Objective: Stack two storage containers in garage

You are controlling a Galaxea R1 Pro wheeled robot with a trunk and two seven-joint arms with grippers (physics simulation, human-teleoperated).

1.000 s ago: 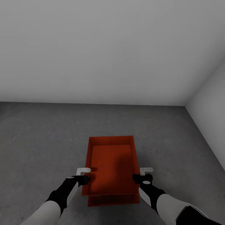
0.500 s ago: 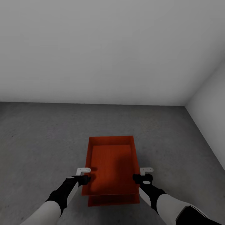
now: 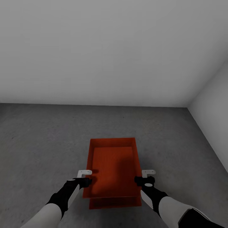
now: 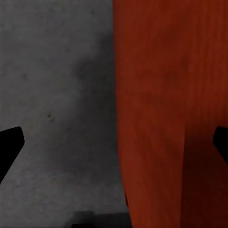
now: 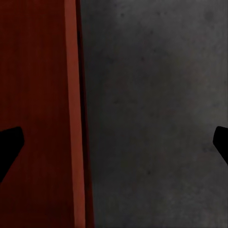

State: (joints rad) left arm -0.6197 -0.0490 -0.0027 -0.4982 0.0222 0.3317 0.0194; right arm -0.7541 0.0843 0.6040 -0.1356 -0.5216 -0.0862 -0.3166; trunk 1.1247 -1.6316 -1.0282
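Garage corner: plain white walls (image 3: 110,50) meet a dark grey, rough concrete-like floor (image 3: 41,139).

An orange-red rectangular open-top bin (image 3: 112,164) sits in front of me, long axis running away from my trunk. Under its near end a second orange-red bin of the same kind (image 3: 114,202) shows as a strip of wall and rim (the upper one sits on top, shifted slightly away from me). The lower bin rests on the grey floor.

My left gripper (image 3: 85,177) is at the upper bin's left long wall, near the close end. Its fingers are spread wide, one dark tip over the floor and the other over the bin, so the red wall (image 4: 156,118) passes between them without being pinched.

My right gripper (image 3: 146,176) is at the right long wall, opposite the left one. Its fingers are spread too, straddling the red rim (image 5: 73,118), grey floor beyond.

Whether either finger pad touches the wall, I cannot tell from these angles.

The right-hand white wall (image 3: 215,104) closes the corner, well apart from the bins.
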